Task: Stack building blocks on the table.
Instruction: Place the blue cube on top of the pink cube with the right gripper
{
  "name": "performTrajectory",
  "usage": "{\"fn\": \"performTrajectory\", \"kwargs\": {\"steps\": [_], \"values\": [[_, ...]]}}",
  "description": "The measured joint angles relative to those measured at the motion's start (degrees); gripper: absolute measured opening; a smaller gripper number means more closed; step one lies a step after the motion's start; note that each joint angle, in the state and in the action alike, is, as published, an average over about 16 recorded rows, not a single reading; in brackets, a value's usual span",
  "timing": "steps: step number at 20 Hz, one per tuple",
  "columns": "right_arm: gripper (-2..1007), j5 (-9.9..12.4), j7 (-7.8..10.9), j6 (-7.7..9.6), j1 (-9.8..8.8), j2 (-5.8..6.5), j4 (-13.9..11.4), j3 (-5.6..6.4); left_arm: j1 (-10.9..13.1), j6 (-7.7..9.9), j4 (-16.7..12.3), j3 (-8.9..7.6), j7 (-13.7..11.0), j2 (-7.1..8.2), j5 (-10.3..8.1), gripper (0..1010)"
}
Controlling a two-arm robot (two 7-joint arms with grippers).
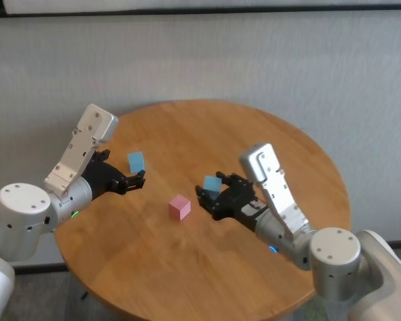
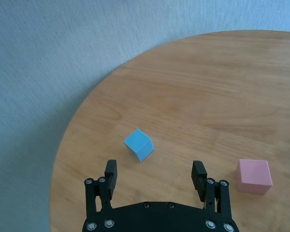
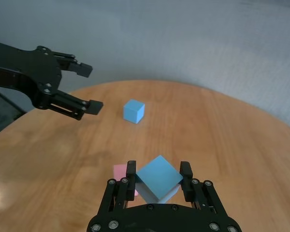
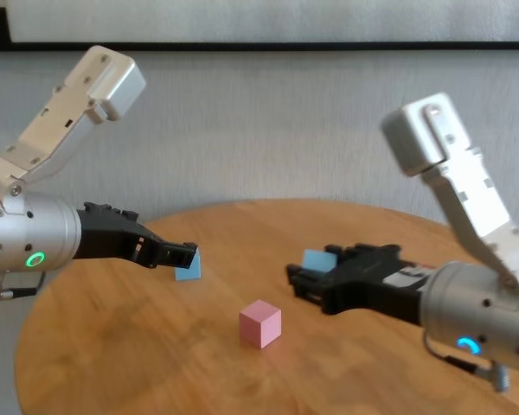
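Nearest to us in the chest view sits the pink block [image 4: 259,323], resting on the table [image 4: 156,363] towards six o'clock of centre, with nothing touching it. Just beyond it, at about one to two o'clock from the pink block, we see the right gripper [image 1: 206,196] raised above the wood, its fingers clamped on a light blue block [image 3: 158,179]; that held block is tilted, one corner pointing up between the fingers, and it is clear of the tabletop. In the right wrist view a sliver of pink shows below and beside the held cube.

Farther back, at about ten o'clock from the pink block, we find the second light blue block [image 2: 138,144] lying on the table, turned at an angle to the plank grain. The left gripper [image 2: 155,175] hovers just short of it, fingers spread wide and grasping nothing, the block lying ahead of the gap between them and untouched.
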Motion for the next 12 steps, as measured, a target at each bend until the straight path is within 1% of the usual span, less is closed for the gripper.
{"fn": "performTrajectory", "kwargs": {"steps": [6,12], "values": [[517,-0.5,0.17,-0.52,1.2,-2.09,2.1,-1.91,0.0,0.0,0.0,0.0,0.0,0.0,0.0,1000],[517,-0.9,-0.07,-1.14,2.3,-3.56,4.1,-2.99,0.0,0.0,0.0,0.0,0.0,0.0,0.0,1000]]}}
